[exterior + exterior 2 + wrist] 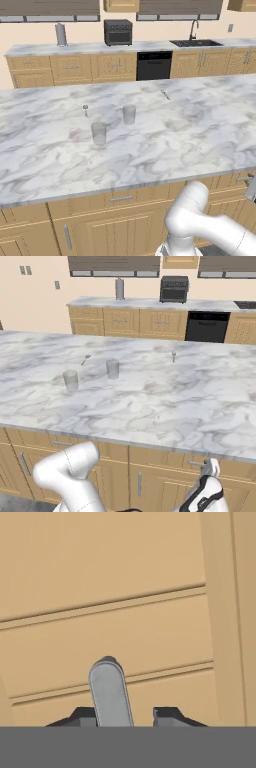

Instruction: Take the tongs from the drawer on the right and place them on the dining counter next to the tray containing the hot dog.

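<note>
The dining counter [165, 135] of white veined marble spans both base views [165, 401]. Under its right part, the drawer's light-oak panelled front [125, 632] is closed and carries a silver bar handle [109, 692]. My gripper [126, 714] is open right at that front. The handle rises between its two dark fingertips, close to the left one and apart from the right one. In the base views the gripper [212, 468] sits low beside the handle [197, 462], at the frame's right edge [252, 187] in the left one. The tongs are hidden. The tray and hot dog are out of view.
Two clear glasses [99, 133] [129, 114] and two small utensils [85, 109] [165, 93] lie on the island top. Another drawer front with a silver handle [121, 198] is to the left. A wall counter with sink [195, 43], dishwasher [154, 65] and toaster oven [118, 32] runs behind.
</note>
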Robot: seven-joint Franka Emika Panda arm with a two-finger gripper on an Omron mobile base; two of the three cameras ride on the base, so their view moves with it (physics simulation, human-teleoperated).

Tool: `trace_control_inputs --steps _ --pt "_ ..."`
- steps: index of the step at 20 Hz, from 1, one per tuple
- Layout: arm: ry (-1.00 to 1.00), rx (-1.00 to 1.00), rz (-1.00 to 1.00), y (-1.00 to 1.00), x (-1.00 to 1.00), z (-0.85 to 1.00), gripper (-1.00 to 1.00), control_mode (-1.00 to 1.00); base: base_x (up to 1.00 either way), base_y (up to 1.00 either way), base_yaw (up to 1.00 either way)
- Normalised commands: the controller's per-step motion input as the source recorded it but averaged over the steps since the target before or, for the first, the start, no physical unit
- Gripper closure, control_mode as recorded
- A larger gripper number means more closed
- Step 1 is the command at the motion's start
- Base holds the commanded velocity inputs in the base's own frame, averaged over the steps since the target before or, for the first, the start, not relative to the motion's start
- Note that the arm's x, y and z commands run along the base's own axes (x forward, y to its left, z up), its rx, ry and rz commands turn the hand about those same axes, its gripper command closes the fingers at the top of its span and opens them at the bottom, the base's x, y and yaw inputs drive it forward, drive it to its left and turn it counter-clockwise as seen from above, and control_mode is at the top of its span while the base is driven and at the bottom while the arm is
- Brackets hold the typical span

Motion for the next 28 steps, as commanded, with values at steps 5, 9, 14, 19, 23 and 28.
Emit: trace_control_inputs --steps 5,9,14,19,23,28 --pt "-0.01 0.0 0.0 -0.01 0.0 -0.11 1.0 -1.0 0.0 0.0 0.0" --pt "0.0 0.0 0.0 0.0 -0.1 -0.07 1.0 -1.0 0.0 0.0 0.0" --pt "0.0 0.0 0.0 0.0 -0.27 -0.02 1.0 -1.0 0.0 0.0 0.0" --pt "0.0 0.0 0.0 0.0 -0.38 -0.01 1.0 -1.0 0.0 0.0 0.0" --pt "0.0 0.0 0.0 0.0 -0.41 0.0 1.0 -1.0 0.0 0.0 0.0" --pt "0.0 0.0 0.0 0.0 -0.4 0.0 1.0 -1.0 0.0 0.0 0.0"
